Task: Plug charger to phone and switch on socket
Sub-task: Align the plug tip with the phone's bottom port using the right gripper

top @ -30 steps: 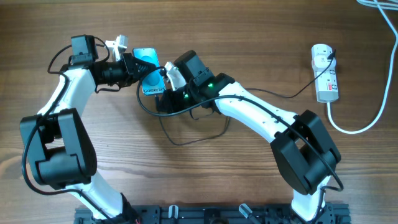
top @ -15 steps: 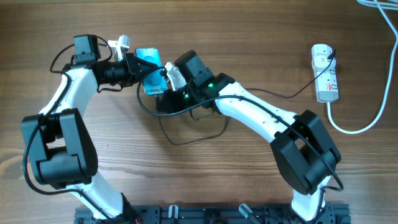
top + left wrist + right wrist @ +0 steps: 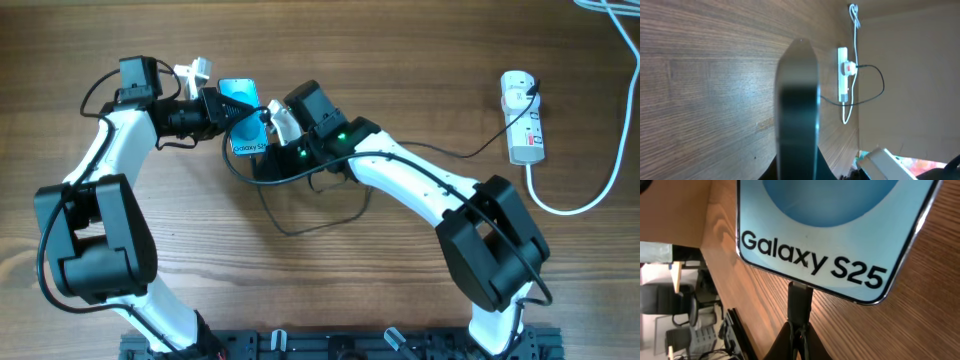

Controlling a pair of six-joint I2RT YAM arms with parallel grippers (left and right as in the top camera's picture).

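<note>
table [image 3: 400,40]: wood, both arms reach in over the left half
left gripper [image 3: 213,107]: clenched on the phone's long side
right gripper [image 3: 268,124]: clenched on the charger's plug, facing the left gripper with the phone between them
charger [image 3: 320,226]: thin black cable, loose loop on the table under the right arm, other run goes to the socket
white lead [image 3: 580,205]: curves off the socket's near end, up the right edge
socket [image 3: 524,118]: white strip far right, well apart from both grippers; red mark visible, switch position can't tell
phone [image 3: 243,115]: turquoise screen up, "Galaxy S25" end toward the right gripper
plug [image 3: 800,301]: touching the middle of the phone's lettered edge; seated or not, can't tell
</note>
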